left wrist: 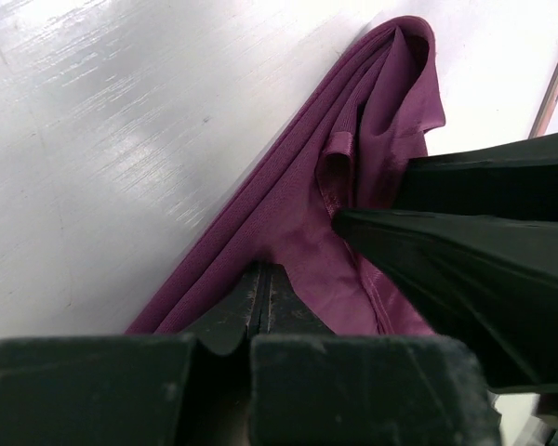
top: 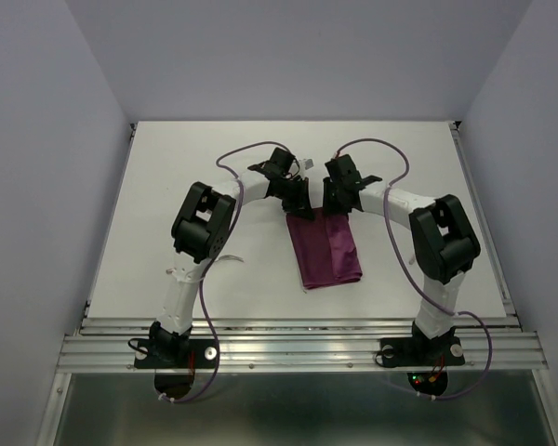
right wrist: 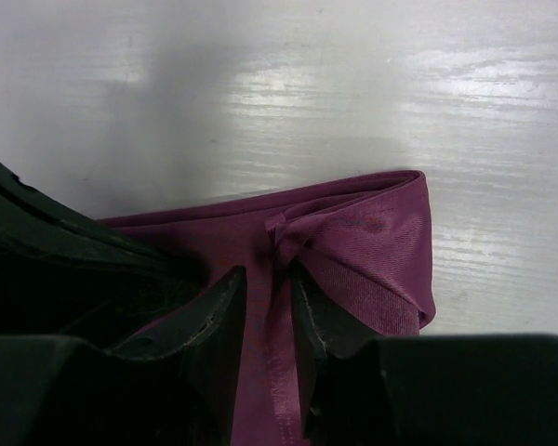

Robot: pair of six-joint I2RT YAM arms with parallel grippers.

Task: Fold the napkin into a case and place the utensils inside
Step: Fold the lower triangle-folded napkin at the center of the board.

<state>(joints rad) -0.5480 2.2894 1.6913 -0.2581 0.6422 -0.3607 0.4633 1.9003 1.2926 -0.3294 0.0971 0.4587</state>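
Pinching napkin [top: 327, 251], left gripper [left wrist: 261, 290], right gripper [right wrist: 271, 290] straddling it

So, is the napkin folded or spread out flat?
Folded. In the top view the napkin is a broad rectangle, and both wrist views show several stacked layers with a rounded fold along one edge.

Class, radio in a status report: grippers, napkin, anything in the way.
Left gripper shut on napkin edge. Right gripper open, fold between its fingers. Napkin folded flat. Utensil on table left of napkin; nothing obstructing.

White table [top: 167, 186] between pale lavender walls [top: 37, 139]
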